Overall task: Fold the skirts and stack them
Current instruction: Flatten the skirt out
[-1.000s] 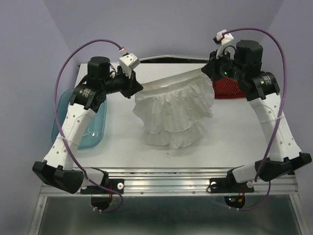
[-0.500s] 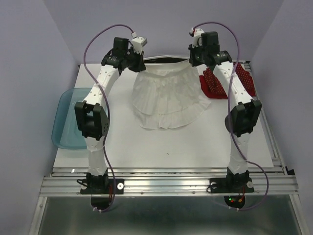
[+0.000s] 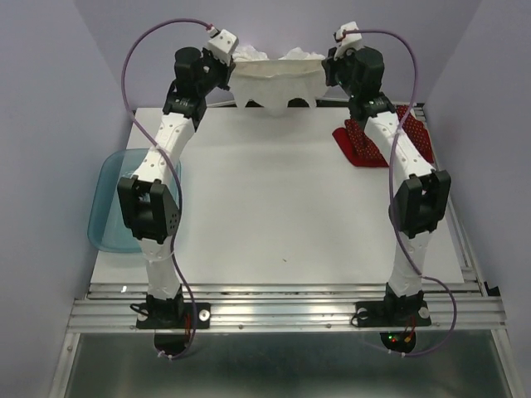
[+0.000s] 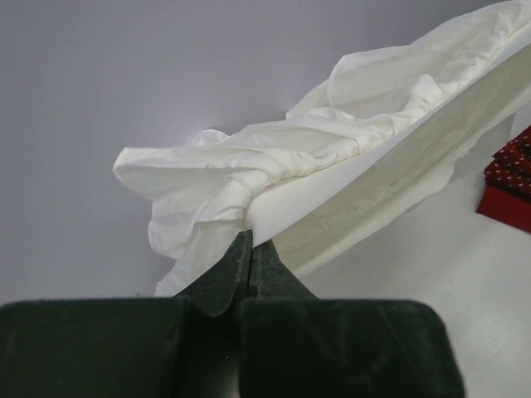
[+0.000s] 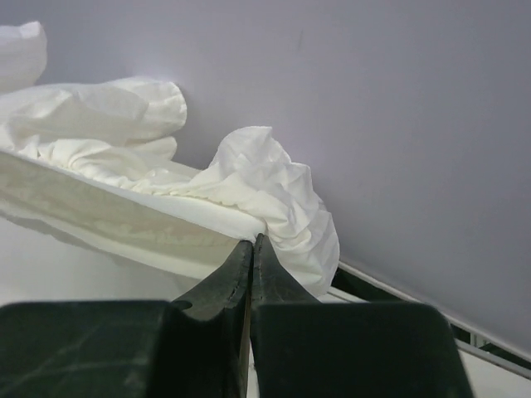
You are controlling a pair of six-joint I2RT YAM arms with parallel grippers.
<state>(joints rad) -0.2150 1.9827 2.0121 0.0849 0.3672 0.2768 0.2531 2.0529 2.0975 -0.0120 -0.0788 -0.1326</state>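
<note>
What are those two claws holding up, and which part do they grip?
The white skirt, stretched between them: the left claw pinches one end of its flat band edge, the right claw the other end.

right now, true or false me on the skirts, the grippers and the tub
1. The left gripper and right gripper are both shut on the white skirt. True.
2. The white skirt lies flat on the table. False: it is held up, stretched between the two grippers.
3. The red skirt lies at the table's right side. True.
4. The red skirt is in the tub. False: the tub is at the left, and the red skirt is on the table at the right.
5. The white skirt is stacked on the red skirt. False: they are apart.
</note>
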